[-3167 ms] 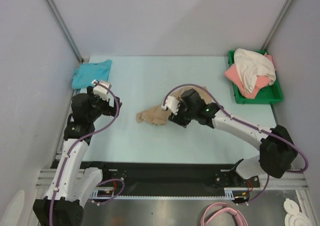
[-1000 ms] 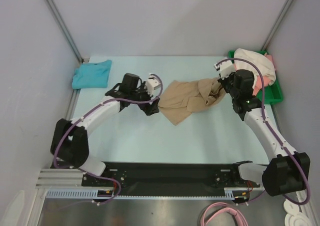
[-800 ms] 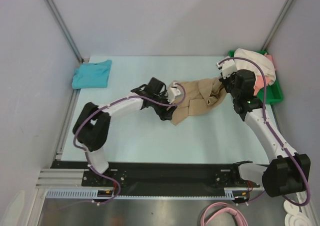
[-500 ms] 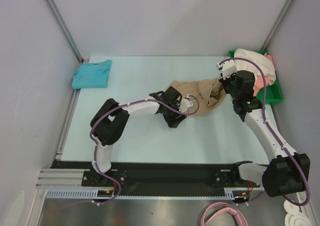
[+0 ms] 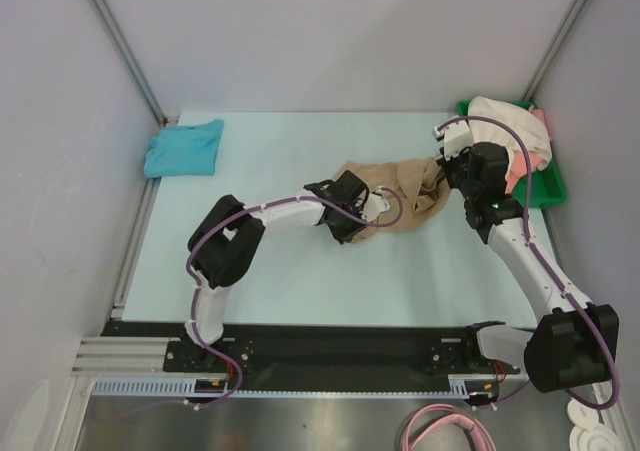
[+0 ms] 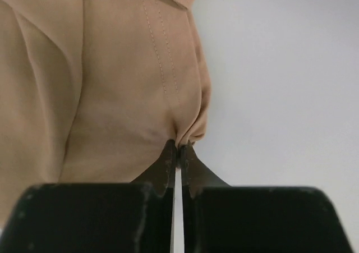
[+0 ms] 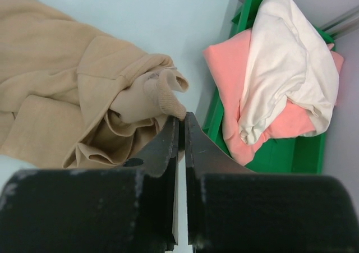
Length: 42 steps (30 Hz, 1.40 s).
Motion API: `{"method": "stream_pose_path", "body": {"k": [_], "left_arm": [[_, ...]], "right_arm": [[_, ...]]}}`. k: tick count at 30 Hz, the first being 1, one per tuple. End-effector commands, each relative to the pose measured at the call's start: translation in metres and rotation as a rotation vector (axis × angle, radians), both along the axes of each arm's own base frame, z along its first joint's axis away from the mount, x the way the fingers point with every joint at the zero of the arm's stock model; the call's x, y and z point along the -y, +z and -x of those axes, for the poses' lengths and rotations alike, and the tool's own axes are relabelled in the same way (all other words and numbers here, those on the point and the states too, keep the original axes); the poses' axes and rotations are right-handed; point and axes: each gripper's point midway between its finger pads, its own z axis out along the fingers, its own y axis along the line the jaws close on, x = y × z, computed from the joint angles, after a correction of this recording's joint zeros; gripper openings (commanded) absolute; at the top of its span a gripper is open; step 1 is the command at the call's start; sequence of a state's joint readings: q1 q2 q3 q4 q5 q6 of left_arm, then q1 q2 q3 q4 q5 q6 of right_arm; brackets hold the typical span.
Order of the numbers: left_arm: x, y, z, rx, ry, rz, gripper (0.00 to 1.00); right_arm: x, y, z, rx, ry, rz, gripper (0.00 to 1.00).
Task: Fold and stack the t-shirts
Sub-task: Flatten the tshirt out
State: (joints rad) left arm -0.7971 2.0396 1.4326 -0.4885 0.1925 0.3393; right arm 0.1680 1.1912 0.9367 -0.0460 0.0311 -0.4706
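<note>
The tan t-shirt [image 5: 398, 193] lies crumpled at mid-table, stretched between both grippers. My left gripper [image 5: 362, 219] sits at its lower left edge; in the left wrist view my left gripper [image 6: 178, 147] is shut on a small pucker of the tan t-shirt [image 6: 112, 96] near its stitched hem. My right gripper [image 5: 447, 167] holds the shirt's right end; the right wrist view shows my right gripper [image 7: 182, 118] shut on a ribbed fold of the tan t-shirt [image 7: 61, 96]. The teal t-shirt [image 5: 185, 147] lies folded at the far left.
A green tray [image 5: 548, 189] stands at the far right corner, holding a cream-white shirt [image 5: 510, 133] on top of a coral-pink one [image 5: 470, 151]. In the right wrist view the tray [image 7: 247, 12] lies just right of the fingers. Frame posts rise at both back corners.
My left arm has swung right from the shirt's left side, and its jaws have closed on the shirt's edge. The right arm has moved right and up, and its jaws have shut on the shirt.
</note>
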Motion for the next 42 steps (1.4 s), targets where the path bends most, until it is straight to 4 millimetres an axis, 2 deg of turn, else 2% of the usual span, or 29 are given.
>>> {"method": "stream_pose_path", "body": {"k": [1,4,5,6,8,9,11,12,14,15,16,17,18,20,21,23,24,25,26,27,28,30,32,33,34,35,37,39,42], "left_arm": [[0.004,0.004,-0.001,0.012,-0.012,-0.009,0.01],[-0.013,0.024,0.006,0.053,-0.010,-0.015,0.01],[-0.019,0.034,0.005,0.089,-0.008,-0.008,0.00],[-0.041,0.052,0.005,0.154,0.011,-0.011,0.00],[-0.067,0.075,-0.002,0.236,0.054,0.004,0.00],[-0.097,0.097,-0.008,0.296,0.099,0.029,0.00],[-0.129,0.120,-0.013,0.358,0.155,0.051,0.00],[-0.161,0.141,-0.015,0.427,0.205,0.065,0.00],[-0.190,0.160,-0.016,0.521,0.250,0.061,0.00],[-0.211,0.168,-0.007,0.594,0.255,0.046,0.00],[-0.227,0.172,-0.005,0.648,0.282,0.005,0.00],[-0.235,0.187,0.000,0.733,0.279,0.009,0.00],[-0.243,0.171,0.006,0.731,0.278,-0.022,0.01],[-0.258,0.172,0.006,0.802,0.320,-0.057,0.01],[-0.264,0.155,0.008,0.786,0.324,-0.090,0.01],[-0.277,0.141,0.003,0.777,0.351,-0.145,0.09],[-0.281,0.134,0.000,0.765,0.363,-0.162,0.18],[-0.284,0.129,-0.003,0.755,0.375,-0.173,0.33],[-0.285,0.132,-0.011,0.770,0.399,-0.165,0.39],[-0.293,0.128,-0.019,0.765,0.443,-0.186,0.46],[-0.296,0.131,-0.025,0.780,0.474,-0.191,0.63],[-0.290,0.142,-0.035,0.798,0.490,-0.150,0.71],[-0.280,0.147,-0.027,0.764,0.465,-0.088,0.77],[-0.273,0.149,-0.023,0.749,0.438,-0.049,0.79],[-0.257,0.147,-0.015,0.711,0.369,0.017,0.80],[-0.249,0.143,-0.003,0.668,0.320,0.042,0.80],[-0.240,0.131,0.008,0.616,0.260,0.061,0.73],[-0.241,0.115,0.015,0.591,0.227,0.027,0.66],[-0.247,0.091,0.023,0.540,0.219,-0.016,0.68]], "right_arm": [[-0.002,0.013,-0.005,0.057,0.003,-0.025,0.00],[0.000,0.021,-0.001,0.074,-0.003,-0.023,0.00],[0.001,0.033,0.003,0.104,-0.003,-0.029,0.00],[0.003,0.032,0.008,0.089,-0.003,-0.027,0.00],[0.007,0.042,0.014,0.105,-0.018,-0.025,0.00],[0.009,0.057,0.019,0.137,-0.024,-0.028,0.00],[0.013,0.071,0.028,0.149,-0.029,-0.033,0.00],[0.014,0.087,0.039,0.186,-0.026,-0.042,0.00],[0.014,0.096,0.053,0.189,-0.009,-0.053,0.00],[0.009,0.103,0.060,0.197,0.019,-0.071,0.00],[0.004,0.104,0.071,0.189,0.052,-0.088,0.00],[0.001,0.101,0.075,0.176,0.065,-0.096,0.00],[-0.001,0.094,0.077,0.154,0.076,-0.104,0.00],[-0.001,0.064,0.071,0.080,0.067,-0.087,0.00],[0.002,0.051,0.067,0.053,0.055,-0.066,0.00],[0.013,0.021,0.054,0.004,0.014,-0.006,0.00],[0.016,0.013,0.050,-0.008,0.008,0.010,0.00],[0.018,0.004,0.046,-0.015,0.003,0.021,0.00],[0.018,-0.010,0.039,-0.049,0.003,0.024,0.00],[0.020,-0.014,0.035,-0.058,-0.002,0.022,0.00],[0.020,-0.021,0.030,-0.073,-0.006,0.021,0.00],[0.019,-0.028,0.020,-0.091,-0.018,0.003,0.00],[0.016,-0.028,0.017,-0.095,-0.021,-0.022,0.00],[0.015,-0.030,0.016,-0.100,-0.018,-0.028,0.00],[0.013,-0.030,0.016,-0.099,-0.012,-0.033,0.00],[0.012,-0.030,0.016,-0.097,-0.011,-0.039,0.00],[0.010,-0.032,0.018,-0.096,-0.007,-0.040,0.00],[0.008,-0.035,0.019,-0.100,-0.004,-0.039,0.00],[0.005,-0.037,0.021,-0.105,0.002,-0.037,0.00]]}}
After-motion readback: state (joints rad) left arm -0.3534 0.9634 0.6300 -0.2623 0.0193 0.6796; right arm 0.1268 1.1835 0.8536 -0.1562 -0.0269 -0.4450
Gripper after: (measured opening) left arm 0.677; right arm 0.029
